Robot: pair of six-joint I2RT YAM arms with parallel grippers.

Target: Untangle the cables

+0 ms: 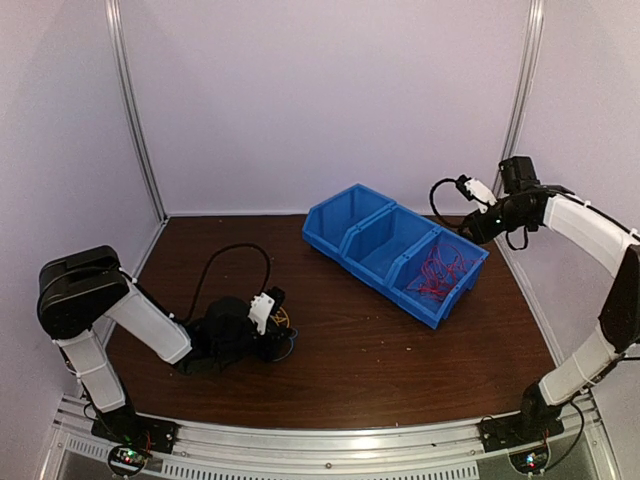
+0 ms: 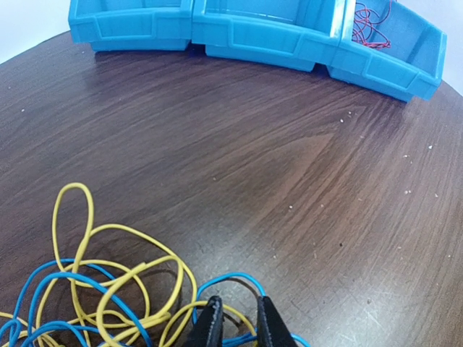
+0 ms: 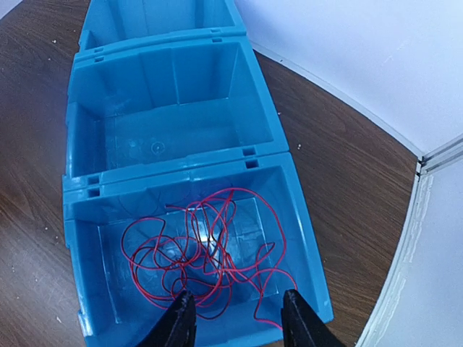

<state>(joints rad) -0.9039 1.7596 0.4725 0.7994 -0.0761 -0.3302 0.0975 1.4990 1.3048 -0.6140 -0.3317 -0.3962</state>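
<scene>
A loose tangle of thin red wire cables [image 3: 206, 249] lay on the floor of the end compartment, the one nearest the worktop's right edge, in a bright blue plastic bin with three compartments [image 1: 430, 305]. Their loops overlapped one another, and one strand trailed toward the compartment's near wall. The other two compartments showed only bare blue plastic.

A second bunch lay in the left half of the dark brown wood-grain worktop [image 2: 289, 144], toward its near edge. There, thin yellow wire cables [image 2: 126, 278] curled in open loops, one tall loop standing out to the side, and they were interlaced with thin blue wire cables [image 2: 61, 275].

The bin sat slantwise near the far right corner of the worktop.

The right hand [image 3: 237, 298] hung over the red tangle with its fingers partly open and nothing between them. The left hand [image 2: 236, 309] was down at the yellow and blue bunch. Its black fingers stood a narrow gap apart with strands crossing there, and I cannot tell whether any strand was pinched.
</scene>
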